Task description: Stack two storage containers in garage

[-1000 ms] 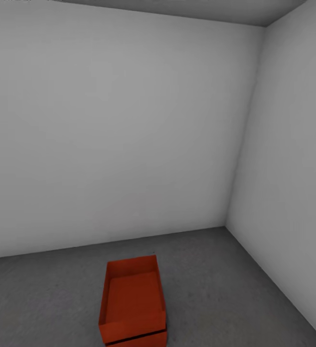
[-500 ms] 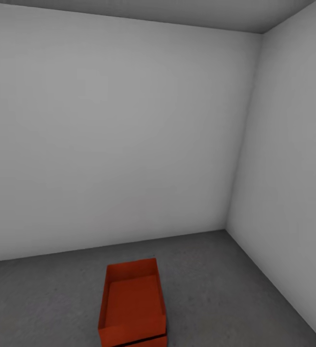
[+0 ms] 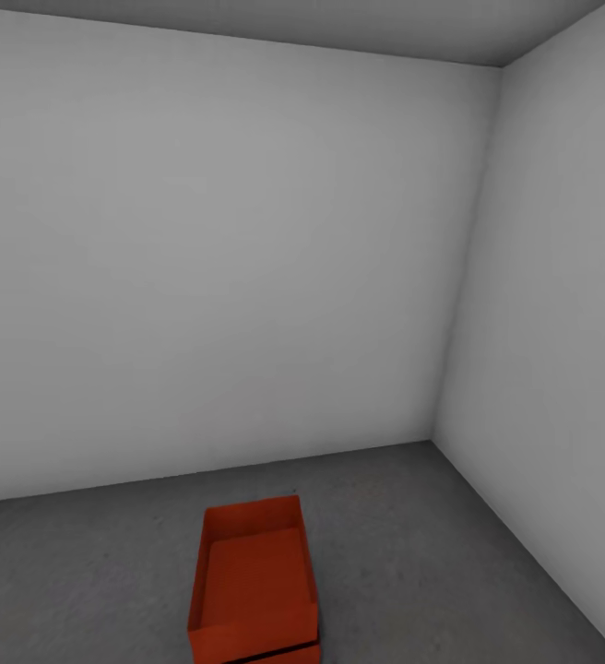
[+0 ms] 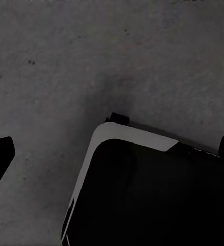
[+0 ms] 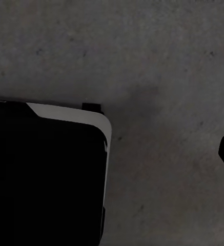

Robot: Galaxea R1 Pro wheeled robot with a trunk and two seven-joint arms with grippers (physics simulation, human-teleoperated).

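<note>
Low in the head view, two orange bins [image 3: 255, 590] sit stacked on the grey concrete floor [image 3: 413, 553] near the garage corner, long axis running away from the robot, centred ahead. Jaw state cannot be told.

plain white back wall [image 3: 210, 267] | plain white side wall [image 3: 551, 350] meeting it at corner | flat grey ceiling strip [image 3: 358, 26] above

The storage containers [image 3: 252, 590] are plain orange-red, stacked on the dark grey, speckled floor [image 3: 413, 553]. Behind them, the walls [image 3: 229, 258] are plain pale white and the ceiling [image 3: 339, 23] grey.
</note>
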